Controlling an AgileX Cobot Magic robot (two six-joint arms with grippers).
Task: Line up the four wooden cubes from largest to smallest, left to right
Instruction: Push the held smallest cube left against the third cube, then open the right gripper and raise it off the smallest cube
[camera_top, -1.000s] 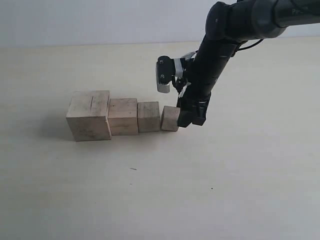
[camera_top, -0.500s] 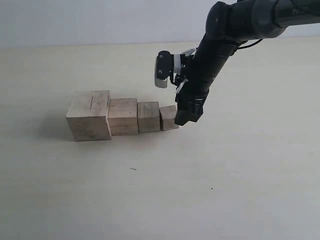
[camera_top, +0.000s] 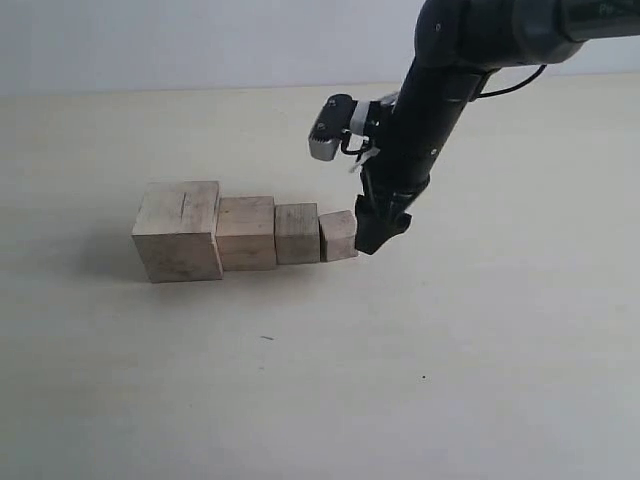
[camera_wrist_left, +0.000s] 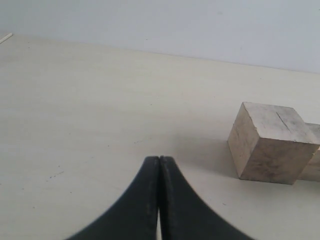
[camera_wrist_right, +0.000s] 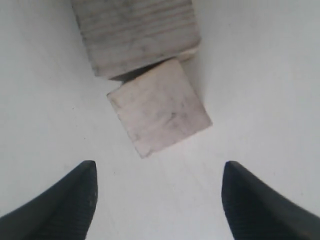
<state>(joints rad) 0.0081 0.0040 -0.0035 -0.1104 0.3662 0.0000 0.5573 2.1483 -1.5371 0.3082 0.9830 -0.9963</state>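
**A:** Where do the cubes stand?

**B:** All four sit in one row on the table (camera_top: 300, 380), roughly along its far edge and well short of it. In the exterior view they run large to small, left to right: the largest cube (camera_top: 178, 232), the second cube (camera_top: 247, 232), the third cube (camera_top: 297, 234) and the smallest cube (camera_top: 339, 236).

**A:** Are they touching?

**B:** Each seems to touch its neighbour, side to side. The smallest cube is turned a little out of square. In the right wrist view one of its corners seems to meet the face of the third cube, while the rest of that side stands off it.

**A:** And the right claw?

**B:** The right claw (camera_top: 376, 238) hangs low, just beside the smallest cube on the side away from the row. Its fingers (camera_wrist_right: 70, 200) are spread wide and pinch nothing. The cube lies beyond their tips, not between them. Whether a finger brushes the cube, I cannot tell from the exterior view.

**A:** The left claw?

**B:** The left claw (camera_wrist_left: 159, 165) is pressed together, tips meeting, with nothing in it. It sits high over bare table, well apart from the largest cube. Its camera sees that cube from the side, with a sliver of the second cube past it.
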